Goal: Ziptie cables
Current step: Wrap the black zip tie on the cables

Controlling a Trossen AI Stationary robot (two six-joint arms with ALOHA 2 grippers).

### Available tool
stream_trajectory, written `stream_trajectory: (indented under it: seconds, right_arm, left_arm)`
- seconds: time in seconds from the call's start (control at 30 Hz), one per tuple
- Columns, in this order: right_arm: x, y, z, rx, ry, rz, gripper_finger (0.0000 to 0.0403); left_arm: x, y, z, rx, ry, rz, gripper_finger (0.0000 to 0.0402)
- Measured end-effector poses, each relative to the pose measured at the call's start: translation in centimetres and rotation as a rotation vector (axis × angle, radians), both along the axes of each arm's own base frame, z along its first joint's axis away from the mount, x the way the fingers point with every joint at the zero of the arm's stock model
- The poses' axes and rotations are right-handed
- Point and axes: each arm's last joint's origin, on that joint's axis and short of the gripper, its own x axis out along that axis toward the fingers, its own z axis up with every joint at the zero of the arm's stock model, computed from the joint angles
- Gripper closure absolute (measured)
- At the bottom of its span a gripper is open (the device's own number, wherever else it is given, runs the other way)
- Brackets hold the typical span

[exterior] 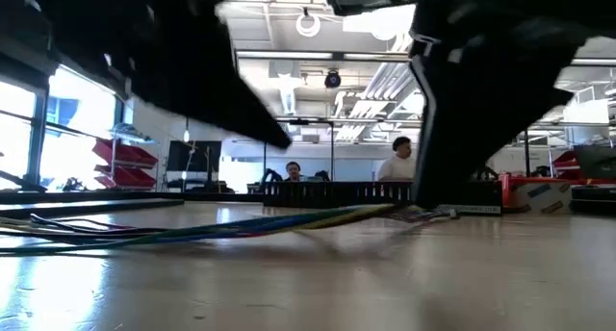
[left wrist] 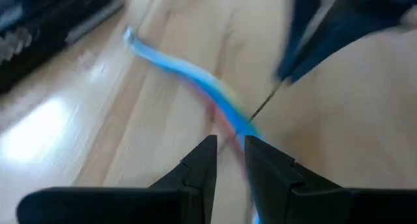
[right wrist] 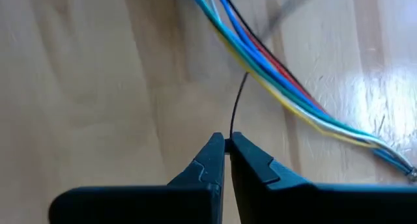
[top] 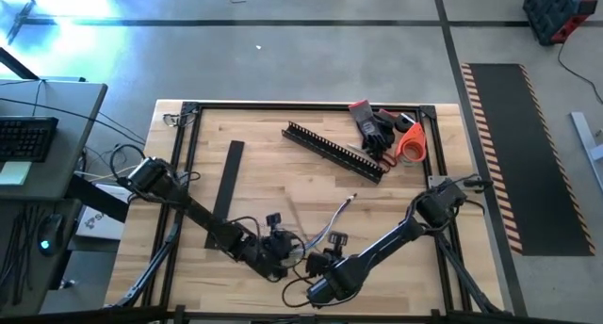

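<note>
The cables (right wrist: 273, 68) are a thin bundle of blue, yellow, red, white and dark wires lying on the wooden table (top: 283, 187). In the high view they run from their light tips (top: 353, 200) toward the near edge. My left gripper (left wrist: 229, 149) hovers above the bundle's near part, slightly open. Just beside it, my right gripper (right wrist: 228, 140) is shut on a thin black strand (right wrist: 236, 107) that rises from the bundle. Both grippers (top: 300, 260) meet near the table's front middle. My left gripper has nothing between its two fingers, which slant down above the bundle. The far stretch of the bundle lies on the table. My right gripper pinches the free end of the thin black strand (right wrist: 230, 131) between its fingertips, pointing steeply down. The strand runs from the fingertips to the cables, where its other end (right wrist: 245, 75) meets them.
A black comb-toothed channel (top: 334, 152) lies at the far middle and a flat black strip (top: 227, 178) to its left. Gloves (top: 375, 126) and an orange roll (top: 411, 145) sit at the far right corner. A black frame (top: 188, 112) borders the table. People (exterior: 397, 158) sit beyond it.
</note>
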Motion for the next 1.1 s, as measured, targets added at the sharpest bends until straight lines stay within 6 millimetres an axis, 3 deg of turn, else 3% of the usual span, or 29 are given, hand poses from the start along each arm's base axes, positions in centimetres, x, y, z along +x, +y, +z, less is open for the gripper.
stream_trajectory:
  seconds: [0.23, 0.53, 0.97, 1.1]
  right_arm:
    - [1.0, -0.9, -0.1, 0.012, -0.02, -0.004, 0.0403]
    - [1.8, -1.3, 0.0, 0.046, -0.04, -0.006, 0.0403]
    - [1.9, -1.3, 0.0, 0.066, -0.045, -0.006, 0.0403]
    - [2.0, -1.3, 0.1, 0.066, -0.055, -0.003, 0.0403]
  left_arm:
    - [0.6, -0.9, -0.7, 0.049, 0.01, -0.207, 0.0339]
    - [1.3, -1.1, -3.6, 0.16, 0.016, -0.23, 0.0339]
    - [2.1, -1.2, -5.3, 0.223, -0.034, -0.253, 0.0338]
    - [2.3, -1.2, -5.4, 0.204, -0.025, -0.311, 0.0315]
